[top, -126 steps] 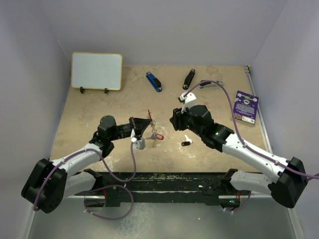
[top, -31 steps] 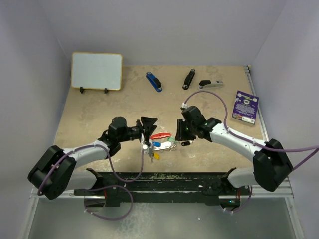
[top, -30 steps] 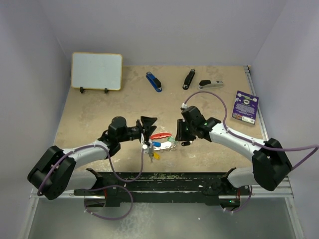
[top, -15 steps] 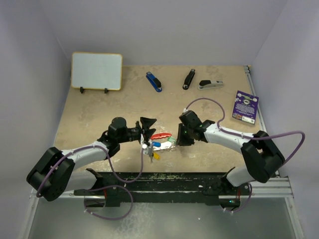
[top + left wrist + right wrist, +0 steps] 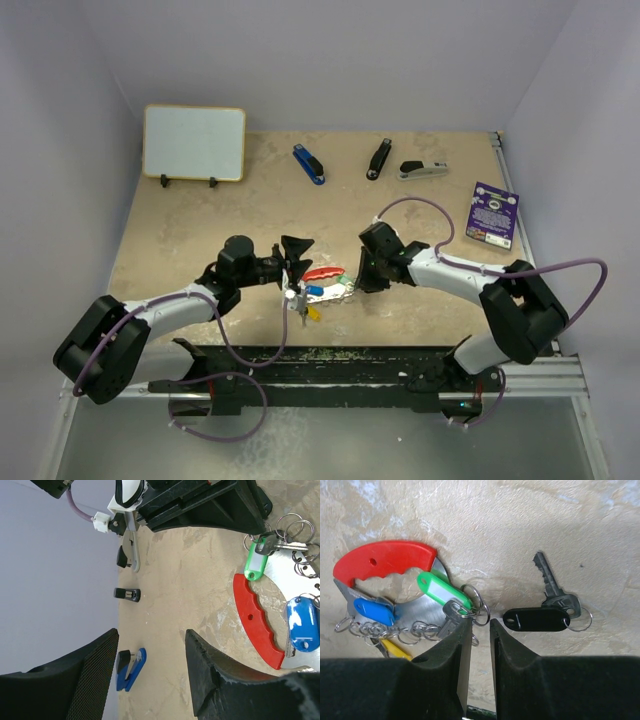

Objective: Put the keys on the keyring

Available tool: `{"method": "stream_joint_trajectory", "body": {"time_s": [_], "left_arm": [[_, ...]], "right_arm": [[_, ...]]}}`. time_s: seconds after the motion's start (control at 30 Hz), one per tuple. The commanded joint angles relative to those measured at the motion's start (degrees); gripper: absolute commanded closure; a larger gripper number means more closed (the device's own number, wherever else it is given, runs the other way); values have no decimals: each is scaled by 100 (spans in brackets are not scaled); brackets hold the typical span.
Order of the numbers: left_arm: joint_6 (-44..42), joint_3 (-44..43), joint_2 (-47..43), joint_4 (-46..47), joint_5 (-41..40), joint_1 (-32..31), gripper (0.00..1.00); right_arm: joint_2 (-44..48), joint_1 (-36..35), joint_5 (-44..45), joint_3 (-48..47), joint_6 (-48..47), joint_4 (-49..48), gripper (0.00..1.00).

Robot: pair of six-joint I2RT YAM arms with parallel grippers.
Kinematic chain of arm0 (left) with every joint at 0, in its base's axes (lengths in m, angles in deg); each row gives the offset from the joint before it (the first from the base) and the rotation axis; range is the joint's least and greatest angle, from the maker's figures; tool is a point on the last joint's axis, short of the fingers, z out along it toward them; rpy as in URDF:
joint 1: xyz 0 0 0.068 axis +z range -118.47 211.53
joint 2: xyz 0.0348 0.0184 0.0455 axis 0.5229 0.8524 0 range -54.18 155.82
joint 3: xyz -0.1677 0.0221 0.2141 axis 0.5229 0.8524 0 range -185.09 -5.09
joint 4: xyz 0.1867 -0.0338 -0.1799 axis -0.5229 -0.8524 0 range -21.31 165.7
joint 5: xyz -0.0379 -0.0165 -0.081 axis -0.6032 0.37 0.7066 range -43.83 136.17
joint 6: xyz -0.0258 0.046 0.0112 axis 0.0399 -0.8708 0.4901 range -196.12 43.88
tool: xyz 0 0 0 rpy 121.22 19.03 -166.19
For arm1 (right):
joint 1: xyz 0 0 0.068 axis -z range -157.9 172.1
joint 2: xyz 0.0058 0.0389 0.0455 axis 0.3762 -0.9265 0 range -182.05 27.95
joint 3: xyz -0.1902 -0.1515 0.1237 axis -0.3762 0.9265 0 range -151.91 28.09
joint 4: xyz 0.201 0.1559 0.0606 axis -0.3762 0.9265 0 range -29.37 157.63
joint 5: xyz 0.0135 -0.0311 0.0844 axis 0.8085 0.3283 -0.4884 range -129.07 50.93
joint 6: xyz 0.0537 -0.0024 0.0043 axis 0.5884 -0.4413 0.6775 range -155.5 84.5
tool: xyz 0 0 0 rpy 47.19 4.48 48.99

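Left tool (image 5: 152, 635): spread wide with nothing between its fingers. It hovers just beside the bunch.
Right tool (image 5: 480, 625): the jaws stand a narrow slit apart, tips down at the small split ring (image 5: 476, 605) next to the green tag (whether they pinch that ring I cannot tell).
Keyring: the thin silver keyring with red curved plastic fob (image 5: 382, 560) lies flat on the beige table (image 5: 520, 525) between the two tools, with a chain of little rings trailing from it.
Keys at the bunch: the green-tagged key (image 5: 442, 592), the blue-tagged key (image 5: 374, 610) and a half-hidden yellow-tagged key (image 5: 395, 651) lie touching or overlapping the keyring. Whether they are threaded on or only heaped there is not clear.
Loose key: the silver key with black oval plastic tag (image 5: 537, 618) lies alone on the table, near the right tool and apart from the bunch.
Done so far: by my reading, most of the keys are gathered at the ring.
Left to do: at least the black-tagged key is not yet on. It needs picking up and feeding onto a ring.
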Motion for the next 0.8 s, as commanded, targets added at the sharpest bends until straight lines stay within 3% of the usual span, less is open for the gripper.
{"method": "stream_joint_trajectory", "body": {"time_s": [0.0, 0.33, 0.5, 0.53, 0.77], "left_arm": [[59, 9, -73, 16, 69, -23, 40], [-4, -8, -60, -11, 90, -24, 39], [-4, -23, -51, -9, 85, -24, 39], [13, -27, -70, -12, 86, -24, 39], [60, -64, -101, -12, 113, -19, 38]], "right_arm": [[53, 41, 298, 100, 191, -124, 74], [-172, 57, 312, 208, 260, -546, 83], [-112, 61, 476, 92, 190, -576, 94], [36, 61, 522, -2, 68, -516, 100], [866, 57, 929, -268, -486, -30, 100]]}}
